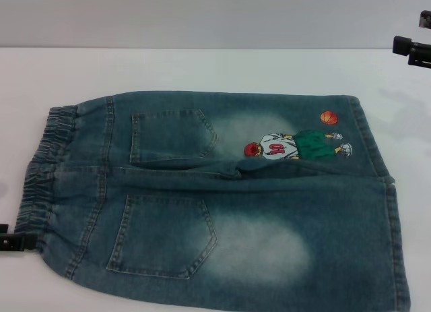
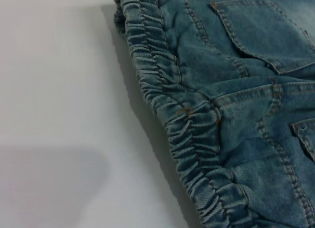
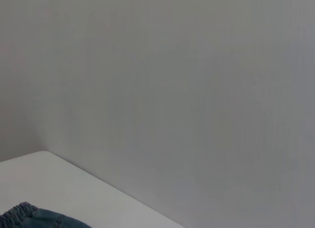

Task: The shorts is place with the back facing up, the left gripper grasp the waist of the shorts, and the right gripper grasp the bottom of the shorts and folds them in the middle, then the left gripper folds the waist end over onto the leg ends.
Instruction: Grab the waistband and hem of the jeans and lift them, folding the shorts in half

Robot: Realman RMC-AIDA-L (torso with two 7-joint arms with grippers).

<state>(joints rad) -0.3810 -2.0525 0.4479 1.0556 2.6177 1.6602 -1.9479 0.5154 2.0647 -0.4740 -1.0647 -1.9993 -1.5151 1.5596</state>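
While the faded blue-green denim shorts [image 1: 222,197] lie spread flat, back pockets up, across the white counter [image 1: 202,69], we see only slivers of both tools. The shorts run with the puckered elastic waist [image 1: 40,170] at nine o'clock in the head view and the straight stitched leg hems [image 1: 387,184] at three o'clock. The embroidered cartoon basketball player [image 1: 296,145] with his orange ball [image 1: 328,117] sits on the far leg, near the hem.

The left tool [image 1: 15,240] shows as a small black piece at the frame's edge, around eight o'clock, just beside the near end of the waistband; we cannot tell how far it is open, nor whether it touches the cloth. Its wrist camera looks down on the gathered band [image 2: 187,124] and bare counter beside it, with no fingers in sight.

The right tool [image 1: 414,48] is a black shape up at about two o'clock, beyond the far hem corner and apart from the denim; whether it is open we cannot tell. Its wrist view shows mostly grey wall [image 3: 187,90], with a scrap of the waistband [image 3: 29,218] in the bottom-left corner.
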